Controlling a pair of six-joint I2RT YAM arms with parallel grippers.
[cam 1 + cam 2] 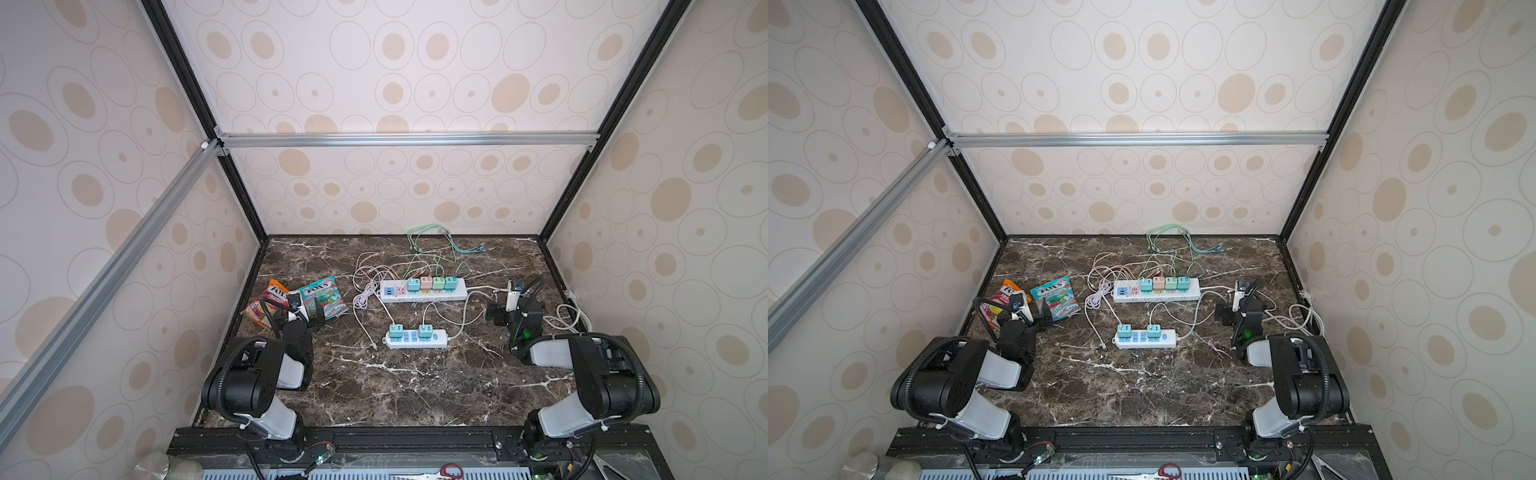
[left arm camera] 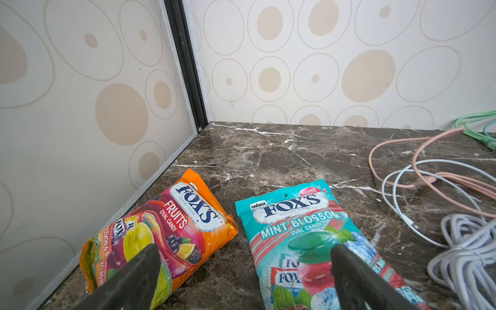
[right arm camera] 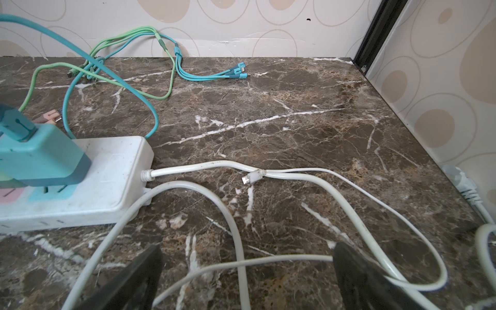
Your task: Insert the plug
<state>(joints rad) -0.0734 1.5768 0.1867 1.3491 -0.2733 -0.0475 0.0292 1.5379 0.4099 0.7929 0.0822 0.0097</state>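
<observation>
Your dark marble desk [image 1: 415, 386] carried a cord tangle [image 1: 368, 270] around the long white power strip [image 1: 432, 296]. Both pincers gaped empty: the left pincer [image 2: 245, 249] by the teal foil candy bag [image 2: 295, 222], the right pincer [image 3: 247, 248] over looped white cords [image 3: 236, 220]. The likely plug, a small white connector [image 3: 248, 178], lay across the strip's thick cord [image 3: 198, 167]. Closing there, you risked snagging loops and dragging the strip.

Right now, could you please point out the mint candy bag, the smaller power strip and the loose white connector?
mint candy bag [image 2: 295, 222]: left wrist view, printed front.
smaller power strip [image 1: 442, 340]: a top view, bare white end.
loose white connector [image 3: 248, 178]: right wrist view, white housing.
</observation>
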